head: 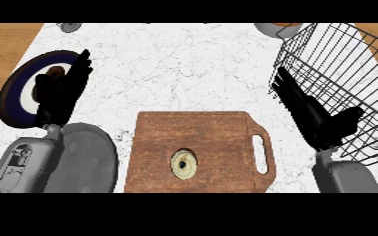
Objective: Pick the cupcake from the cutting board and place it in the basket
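Cupcake (184, 163) sits untouched near the front of the cutting board (214, 130); the pick has not begun. Both the right hand (314, 115), beside the basket (332, 65), and left hand (63, 92) are open and empty. Next, I judge, the right hand must come down around the cupcake. No writing is legible.
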`<control>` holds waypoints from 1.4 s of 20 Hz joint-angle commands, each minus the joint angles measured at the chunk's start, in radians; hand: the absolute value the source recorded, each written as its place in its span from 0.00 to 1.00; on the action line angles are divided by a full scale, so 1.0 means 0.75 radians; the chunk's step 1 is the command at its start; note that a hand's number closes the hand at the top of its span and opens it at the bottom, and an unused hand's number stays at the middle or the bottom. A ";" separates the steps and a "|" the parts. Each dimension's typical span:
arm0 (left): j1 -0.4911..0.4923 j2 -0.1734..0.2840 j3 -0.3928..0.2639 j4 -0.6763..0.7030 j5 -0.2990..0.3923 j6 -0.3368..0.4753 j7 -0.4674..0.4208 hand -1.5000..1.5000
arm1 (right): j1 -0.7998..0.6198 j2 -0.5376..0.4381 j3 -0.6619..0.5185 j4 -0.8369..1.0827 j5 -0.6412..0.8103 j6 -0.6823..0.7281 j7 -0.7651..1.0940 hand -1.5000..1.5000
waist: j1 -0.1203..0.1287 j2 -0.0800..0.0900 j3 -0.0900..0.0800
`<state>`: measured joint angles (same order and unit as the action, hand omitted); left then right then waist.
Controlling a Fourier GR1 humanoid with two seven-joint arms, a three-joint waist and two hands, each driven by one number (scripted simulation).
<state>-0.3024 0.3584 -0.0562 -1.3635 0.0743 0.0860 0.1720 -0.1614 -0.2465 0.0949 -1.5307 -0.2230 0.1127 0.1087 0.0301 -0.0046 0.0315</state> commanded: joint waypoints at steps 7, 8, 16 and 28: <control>0.066 -0.041 -0.044 0.039 -0.037 0.014 0.052 0.50 | -0.181 0.263 0.081 -0.053 -0.061 0.274 -0.730 1.00 | -0.012 -0.008 -0.032; 0.065 -0.015 -0.019 0.030 -0.017 -0.007 0.047 0.50 | -0.104 0.322 0.168 -0.056 -0.180 0.313 -0.809 1.00 | 0.003 -0.004 -0.030; 0.121 -0.068 -0.048 0.030 -0.068 0.061 0.046 0.50 | 0.175 0.328 0.589 -0.255 0.356 -0.485 -0.883 0.00 | -0.067 -0.015 -0.047; 0.154 -0.036 -0.013 0.042 -0.065 0.045 0.007 0.50 | 0.188 -0.409 0.567 -0.619 0.824 -0.059 -0.087 0.00 | -0.093 -0.013 -0.052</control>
<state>-0.2044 0.3334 -0.0693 -1.3428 0.0287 0.1212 0.2071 -0.0500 -0.4215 0.4759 -1.8705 0.3570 -0.0699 -0.1158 -0.0364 -0.0166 -0.0077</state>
